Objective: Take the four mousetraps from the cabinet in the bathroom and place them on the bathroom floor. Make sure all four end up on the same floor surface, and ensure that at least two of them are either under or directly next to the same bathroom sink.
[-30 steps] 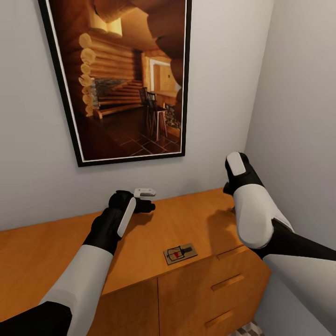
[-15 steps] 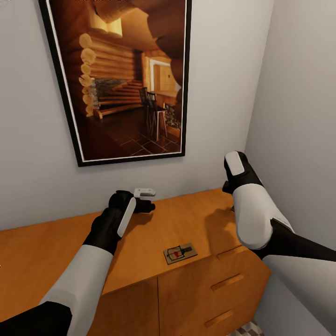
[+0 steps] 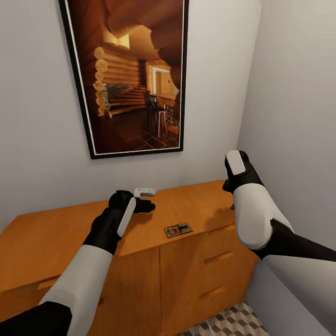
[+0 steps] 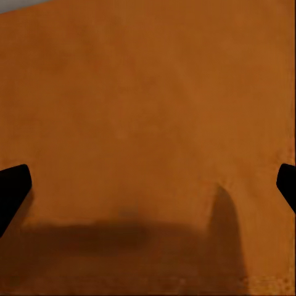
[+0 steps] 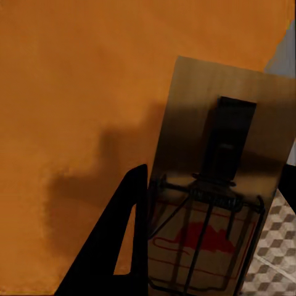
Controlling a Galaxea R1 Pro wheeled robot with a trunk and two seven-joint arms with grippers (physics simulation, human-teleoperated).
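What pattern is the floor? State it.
The bathroom floor has a brown, beige and cream cube pattern, clearest in the head view.

Glossy white arm shells, black joints (black claw fingers (image 4: 12, 191) too)

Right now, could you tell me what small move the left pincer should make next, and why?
Probably shift the open left pincer toward the tan mousetrap with red spot lying at the front edge of the orange-brown wooden cabinet; the pincer hangs empty over bare wood.
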